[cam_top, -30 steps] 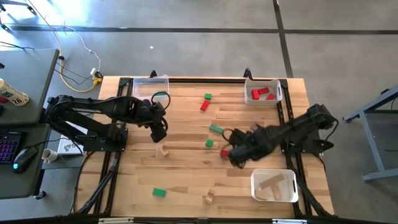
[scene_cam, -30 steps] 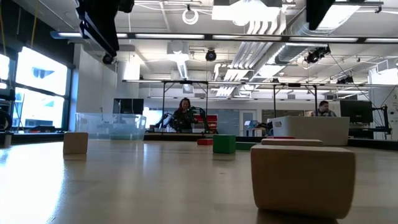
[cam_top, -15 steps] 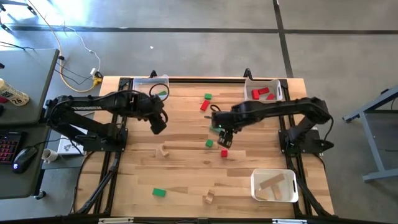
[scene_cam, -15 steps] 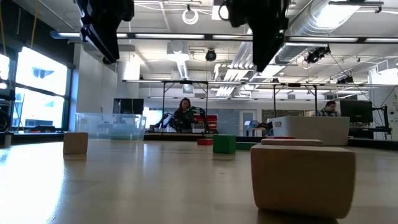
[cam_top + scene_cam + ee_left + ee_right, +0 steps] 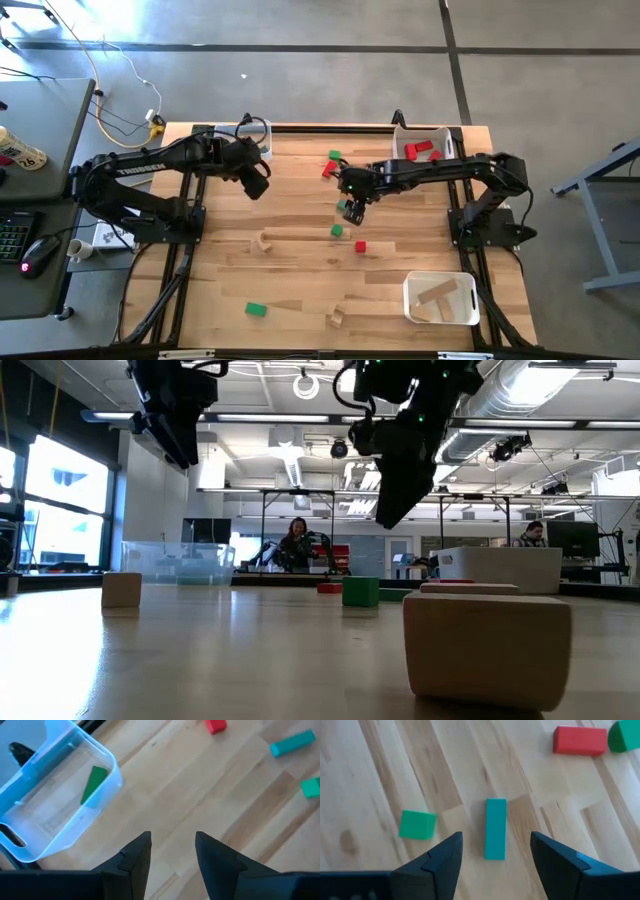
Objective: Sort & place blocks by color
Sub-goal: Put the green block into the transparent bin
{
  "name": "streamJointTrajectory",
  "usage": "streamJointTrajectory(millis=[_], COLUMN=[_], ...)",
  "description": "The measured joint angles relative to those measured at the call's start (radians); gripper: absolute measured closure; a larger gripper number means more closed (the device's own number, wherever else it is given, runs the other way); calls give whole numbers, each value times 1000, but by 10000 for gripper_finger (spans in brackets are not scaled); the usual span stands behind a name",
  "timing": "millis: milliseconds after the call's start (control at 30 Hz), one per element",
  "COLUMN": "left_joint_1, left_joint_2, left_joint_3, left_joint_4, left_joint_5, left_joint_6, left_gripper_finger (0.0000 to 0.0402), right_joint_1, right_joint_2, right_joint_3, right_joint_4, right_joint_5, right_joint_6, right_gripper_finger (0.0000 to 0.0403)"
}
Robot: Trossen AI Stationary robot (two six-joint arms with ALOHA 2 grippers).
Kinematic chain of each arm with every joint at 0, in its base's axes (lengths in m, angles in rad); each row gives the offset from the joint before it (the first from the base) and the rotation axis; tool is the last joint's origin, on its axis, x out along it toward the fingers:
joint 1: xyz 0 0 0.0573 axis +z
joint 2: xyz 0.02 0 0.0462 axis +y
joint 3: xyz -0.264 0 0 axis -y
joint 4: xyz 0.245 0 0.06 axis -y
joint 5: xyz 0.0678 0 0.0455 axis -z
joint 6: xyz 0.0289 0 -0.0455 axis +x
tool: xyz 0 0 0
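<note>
Swinging down from the table's near right, the right gripper (image 5: 492, 865) now hangs open-jawed over a green bar (image 5: 495, 828), empty. Left gripper (image 5: 172, 852), also open and empty, waits beside the green-block bin (image 5: 60, 805). A skewed descent could nudge the bar toward the green cube (image 5: 417, 824) alongside.

Three bins (image 5: 427, 146) along the table's (image 5: 300, 270) edges — blocks (image 5: 336, 230) scattered between.
</note>
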Motion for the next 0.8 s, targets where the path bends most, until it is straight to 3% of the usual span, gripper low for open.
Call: streamJointTrajectory(millis=[267,800], left_joint_1=[79,150], left_joint_2=[1,1], left_joint_3=[0,0], left_joint_4=[44,84], left_joint_5=[3,4], left_joint_6=[0,2], left_gripper_finger=[261,261], right_joint_1=[-4,-23], right_joint_2=[0,10], right_joint_3=[-167,-391], right_joint_4=[251,533], right_joint_5=[-21,-14], right_joint_6=[-43,-43], right_gripper_finger=[182,182])
